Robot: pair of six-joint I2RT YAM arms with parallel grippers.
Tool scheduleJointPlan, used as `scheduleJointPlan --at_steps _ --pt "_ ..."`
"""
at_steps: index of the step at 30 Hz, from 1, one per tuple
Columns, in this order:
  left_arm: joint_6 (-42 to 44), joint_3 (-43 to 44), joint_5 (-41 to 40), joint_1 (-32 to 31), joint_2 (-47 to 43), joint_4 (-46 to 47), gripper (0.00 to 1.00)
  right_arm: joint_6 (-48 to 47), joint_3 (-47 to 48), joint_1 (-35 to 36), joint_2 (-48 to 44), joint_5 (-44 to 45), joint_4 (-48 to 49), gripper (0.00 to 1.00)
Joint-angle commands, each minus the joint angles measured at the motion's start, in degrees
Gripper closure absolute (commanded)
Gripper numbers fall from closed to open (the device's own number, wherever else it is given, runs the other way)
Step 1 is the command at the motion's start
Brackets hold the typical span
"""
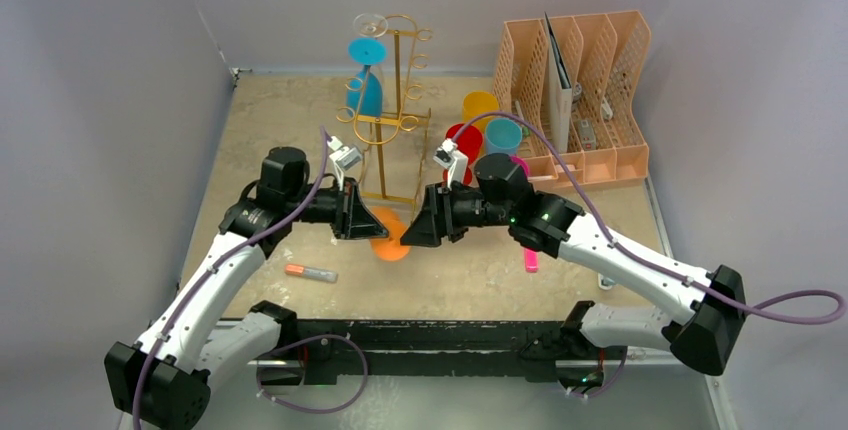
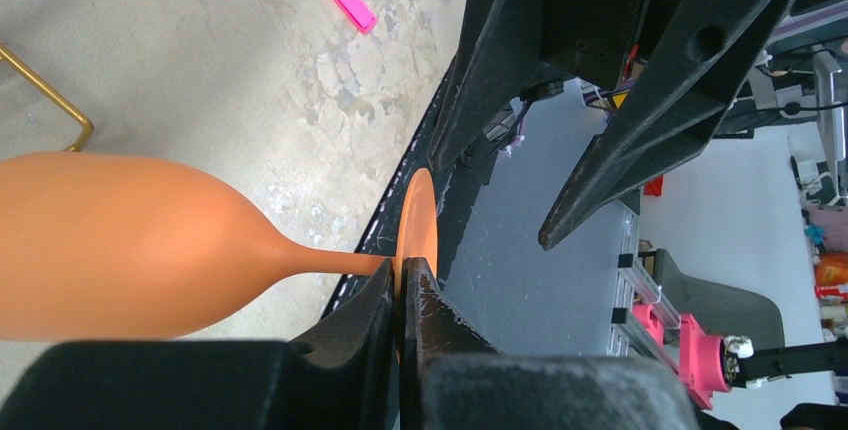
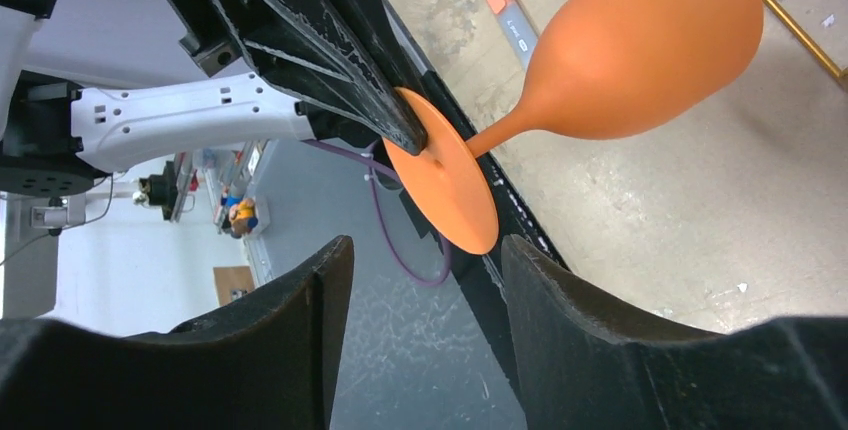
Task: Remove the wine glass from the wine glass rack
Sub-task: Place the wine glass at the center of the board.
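An orange wine glass (image 1: 390, 247) hangs upside down low over the table, in front of the gold wire wine glass rack (image 1: 398, 100). My left gripper (image 2: 402, 272) is shut on the rim of its flat foot (image 2: 420, 215), and the bowl (image 2: 120, 245) points down to the table. My right gripper (image 3: 428, 250) faces it from the other side, open, with the foot (image 3: 445, 185) just ahead of its fingertips and nothing between them. A corner of the rack's base wire (image 2: 50, 100) shows behind the bowl. A blue glass (image 1: 367, 75) and a clear one (image 1: 370, 25) hang upside down on the rack.
A peach file organiser (image 1: 580, 100) stands at the back right, with coloured cups (image 1: 480, 125) beside it. A pink marker (image 1: 530, 258) lies under my right arm. An orange and grey pen (image 1: 310, 272) lies at the front left. The table's front edge is nearer to me than both grippers.
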Motion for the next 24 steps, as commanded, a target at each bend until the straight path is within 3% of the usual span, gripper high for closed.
scheduleJointPlan --at_steps 1,6,9,14,16,23,24 --pt "-3.46 2.64 -0.15 -0.15 -0.05 2.2 1.0 -1.51 3.52 0.08 0.33 -2.62 -1.76 0.42" --pt "-10.45 0.73 4.44 -0.16 1.59 10.14 1.0 -1.04 3.7 0.08 2.53 -2.78 -0.79 0.44" --pt "-8.66 1.48 6.39 -0.14 1.35 9.35 1.0 2.97 3.15 -0.16 2.68 0.99 1.86 0.48" --pt "-7.61 1.86 6.38 -0.11 0.68 9.14 1.0 5.22 2.89 -0.71 2.36 -3.15 9.14 0.56" --pt "-8.32 1.92 6.48 -0.11 1.37 8.93 1.0 3.95 3.52 -0.76 2.19 -4.02 8.04 0.62" --pt "-10.48 2.25 4.66 -0.16 3.73 8.46 1.0 6.74 0.61 -0.81 2.7 -4.91 11.6 0.99" --pt "-10.36 2.4 4.01 -0.12 3.62 8.24 1.0 6.87 0.44 -0.87 2.65 -5.41 12.48 1.0"
